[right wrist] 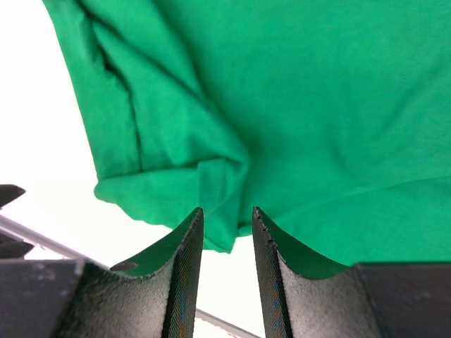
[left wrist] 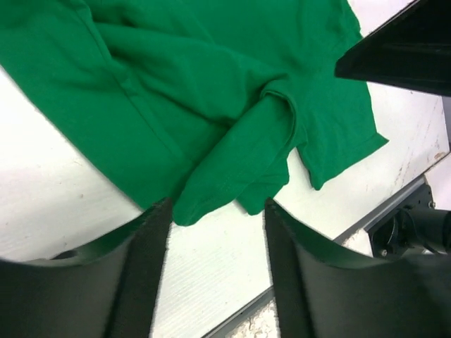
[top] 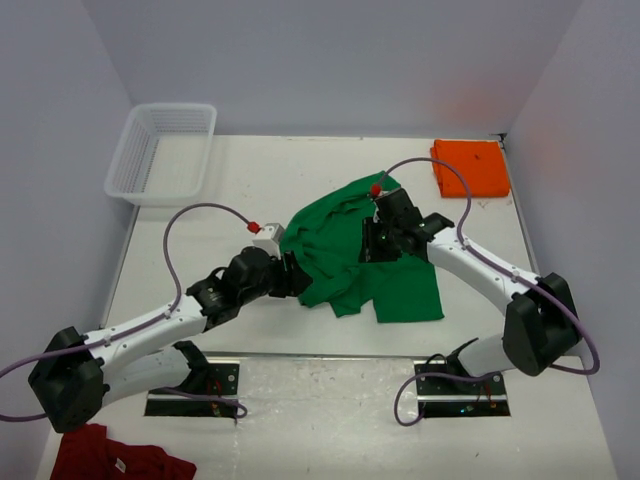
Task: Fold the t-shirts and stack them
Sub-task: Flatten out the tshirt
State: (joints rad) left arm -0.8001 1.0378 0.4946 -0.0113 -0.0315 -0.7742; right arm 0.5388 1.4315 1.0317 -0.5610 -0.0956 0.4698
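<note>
The bright green t-shirt (top: 350, 255) lies crumpled in the middle of the table. The orange t-shirt (top: 470, 166) lies folded at the back right corner. My left gripper (top: 292, 276) is at the green shirt's left edge. In the left wrist view the left gripper (left wrist: 217, 211) is open, with a fold of the green shirt (left wrist: 211, 105) just past its tips. My right gripper (top: 385, 237) is over the shirt's right part. In the right wrist view the right gripper (right wrist: 226, 215) is narrowly open, and a bunched edge of the green shirt (right wrist: 296, 105) reaches between its tips.
A white plastic basket (top: 160, 150) stands at the back left. A dark red garment (top: 110, 457) lies at the near left, beside the left arm's base. Walls close the table on three sides. The right arm (left wrist: 402, 49) shows in the left wrist view.
</note>
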